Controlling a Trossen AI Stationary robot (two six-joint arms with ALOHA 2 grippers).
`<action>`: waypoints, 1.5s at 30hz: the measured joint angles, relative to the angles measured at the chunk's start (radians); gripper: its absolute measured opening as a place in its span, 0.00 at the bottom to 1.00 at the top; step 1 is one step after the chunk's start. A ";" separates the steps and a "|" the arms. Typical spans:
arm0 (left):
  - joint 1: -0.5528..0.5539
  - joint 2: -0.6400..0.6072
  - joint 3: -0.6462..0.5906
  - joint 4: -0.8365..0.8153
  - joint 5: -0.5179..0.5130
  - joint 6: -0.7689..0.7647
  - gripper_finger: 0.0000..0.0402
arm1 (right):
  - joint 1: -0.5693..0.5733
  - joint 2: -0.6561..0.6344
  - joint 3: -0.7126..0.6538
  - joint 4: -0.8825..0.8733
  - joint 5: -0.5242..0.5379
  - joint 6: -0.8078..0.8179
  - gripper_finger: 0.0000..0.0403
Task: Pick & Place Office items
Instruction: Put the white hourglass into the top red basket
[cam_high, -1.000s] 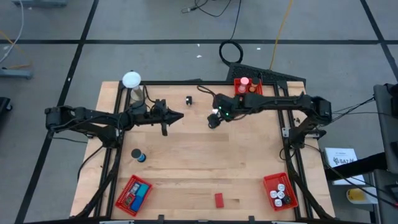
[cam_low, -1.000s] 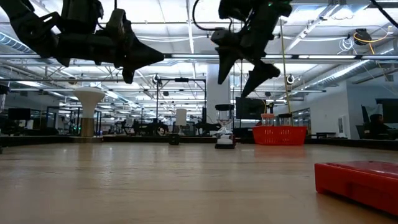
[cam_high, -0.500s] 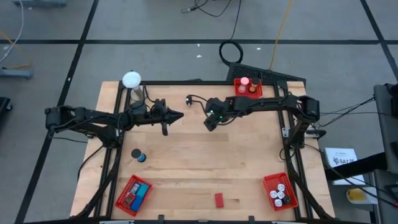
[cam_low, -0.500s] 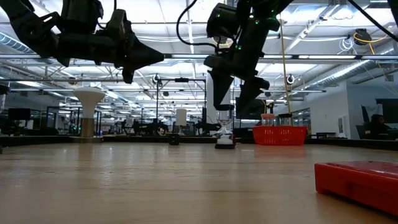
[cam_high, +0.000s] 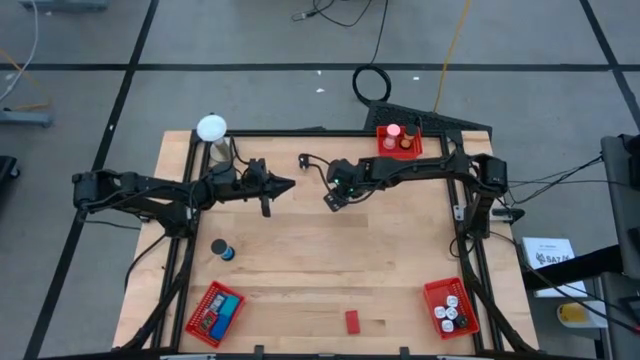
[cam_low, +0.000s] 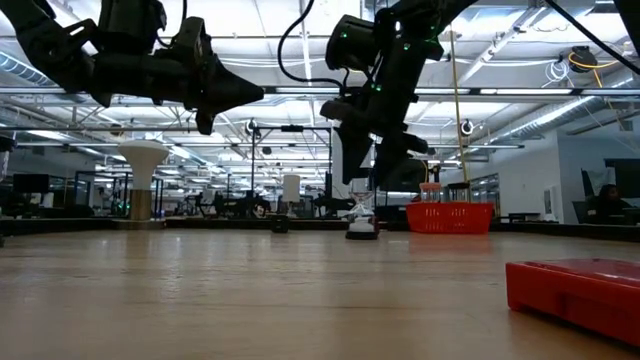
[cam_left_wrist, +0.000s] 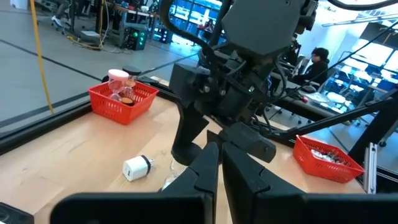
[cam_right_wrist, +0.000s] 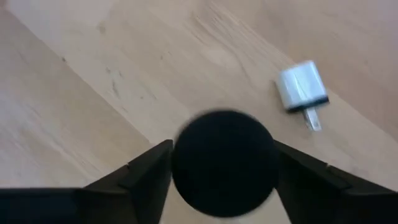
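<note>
White plastic, the small charger plug (cam_right_wrist: 300, 87) lies on its side on the bare wooden desk (cam_high: 400, 260), near the back edge. It looks light, rigid and smooth, so likely to skid if nudged; the squarish body offers flat sides to pinch, better than the thin metal prongs. The right gripper (cam_high: 330, 198) hovers above the desk, fingers apart, with the plug off to one side, well outside them. A blurred dark round shape sits between those fingers; what it is cannot be told. The left gripper (cam_high: 285, 186) waits nearby, fingers pressed together, empty.
</note>
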 joint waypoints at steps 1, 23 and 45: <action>0.000 0.000 0.000 -0.001 0.000 0.000 0.05 | 0.000 0.000 0.000 -0.009 0.000 0.005 0.61; 0.000 0.000 0.000 -0.010 -0.001 -0.006 0.05 | -0.443 -0.297 0.000 -0.259 0.106 -0.104 0.50; 0.000 0.000 0.000 -0.012 -0.027 0.000 0.05 | -0.661 -0.292 -0.146 -0.188 0.026 -0.233 0.50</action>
